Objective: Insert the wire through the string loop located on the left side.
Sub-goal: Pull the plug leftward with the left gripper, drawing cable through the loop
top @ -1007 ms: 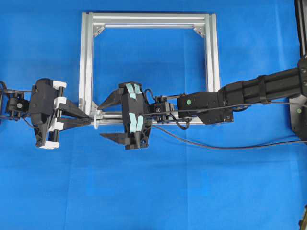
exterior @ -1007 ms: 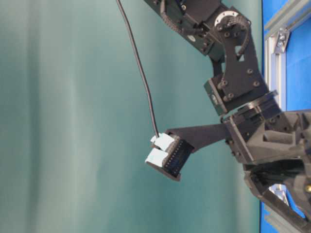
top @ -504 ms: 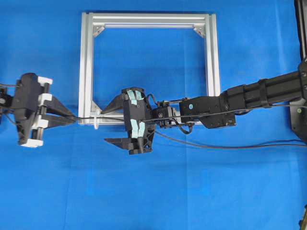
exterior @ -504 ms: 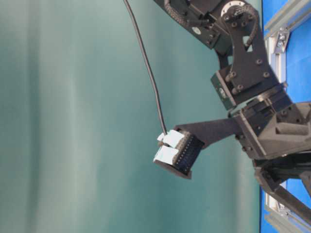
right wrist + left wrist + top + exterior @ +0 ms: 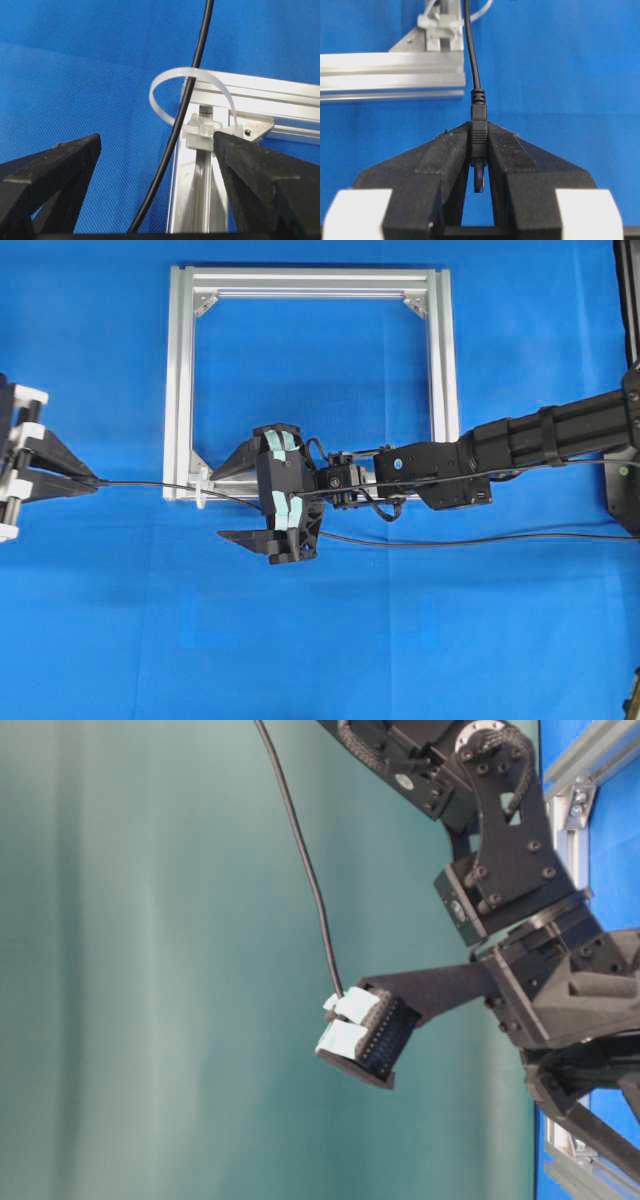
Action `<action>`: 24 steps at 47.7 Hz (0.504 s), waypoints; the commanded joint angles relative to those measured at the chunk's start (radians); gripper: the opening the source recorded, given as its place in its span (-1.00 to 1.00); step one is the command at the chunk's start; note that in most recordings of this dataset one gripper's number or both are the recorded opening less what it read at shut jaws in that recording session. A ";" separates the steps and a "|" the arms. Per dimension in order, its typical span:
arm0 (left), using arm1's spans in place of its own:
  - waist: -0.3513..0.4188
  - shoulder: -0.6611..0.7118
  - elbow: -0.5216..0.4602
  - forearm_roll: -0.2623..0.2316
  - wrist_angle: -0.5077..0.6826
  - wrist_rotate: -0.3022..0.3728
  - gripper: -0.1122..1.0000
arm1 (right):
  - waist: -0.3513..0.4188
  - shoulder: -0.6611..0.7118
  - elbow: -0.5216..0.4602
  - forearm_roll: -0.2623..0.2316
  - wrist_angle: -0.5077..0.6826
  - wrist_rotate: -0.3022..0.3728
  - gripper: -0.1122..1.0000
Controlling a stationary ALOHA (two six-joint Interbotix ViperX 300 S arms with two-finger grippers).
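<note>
At the far left of the overhead view my left gripper (image 5: 95, 482) is shut on the wire (image 5: 150, 484). The left wrist view shows its jaws clamping the black plug body (image 5: 479, 134), with the silvery tip poking back between them. From there the wire runs right through the whitish string loop (image 5: 203, 490) at the frame's lower left corner. In the right wrist view the wire (image 5: 185, 105) passes through the translucent string loop (image 5: 192, 75). My right gripper (image 5: 226, 502) stands open just right of the loop. The wire hangs loose between its fingers (image 5: 60, 165).
The square aluminium frame (image 5: 180, 380) lies flat on the blue cloth, with silver brackets in its corners. The wire's slack trails right under the right arm (image 5: 500, 445) to the table's right edge. The table-level view shows only the right arm (image 5: 500, 870).
My left gripper has drawn away to the left with the plug, pulling more wire through the loop. The right gripper shifted slightly, then held still, open throughout.
</note>
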 commanded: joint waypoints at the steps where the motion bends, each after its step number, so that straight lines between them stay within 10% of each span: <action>1: -0.002 -0.037 -0.011 0.000 0.028 -0.012 -0.67 | 0.003 -0.044 -0.014 0.002 -0.008 0.000 0.91; 24: -0.002 0.014 -0.006 0.000 0.025 -0.067 -0.67 | 0.003 -0.044 -0.015 0.000 -0.005 0.000 0.91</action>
